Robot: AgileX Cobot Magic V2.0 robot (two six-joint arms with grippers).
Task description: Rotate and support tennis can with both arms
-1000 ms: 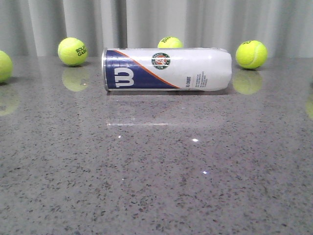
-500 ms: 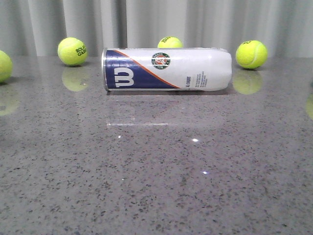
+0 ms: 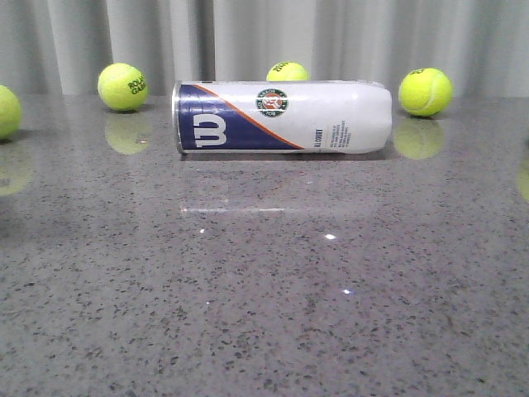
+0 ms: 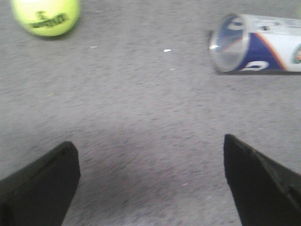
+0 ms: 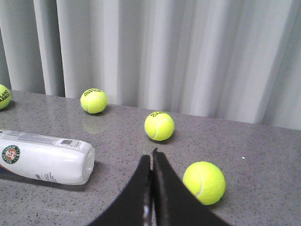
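Tennis can: lies on its side on the grey speckled table, toward the far edge and about midway between the left and right edges; its long axis runs along that far edge. The silver-rimmed end with the navy Wilson panel faces the left edge, the rounded white end faces the right edge. The round emblem sits on the upper side near the middle, with the orange stripe slanting below it.
Can, left wrist view: the clear rimmed end is seen end-on, well apart from the fingers.
Can, right wrist view: the white closed end shows, with the barcode strip low on the near side.
Left gripper: fingers spread wide, bare table between them, holding nothing; it hangs over the table, with one ball beyond it.
Right gripper: fingers pressed together, nothing between them, tips pointing almost level above the table, seen in the wrist view between the can's white end and a ball just beside them.
Tennis balls: several yellow-green ones along the far edge, by the curtain; one is half hidden behind the can, one beyond its white end, one at the left edge.
Contact: neither gripper touches the can.
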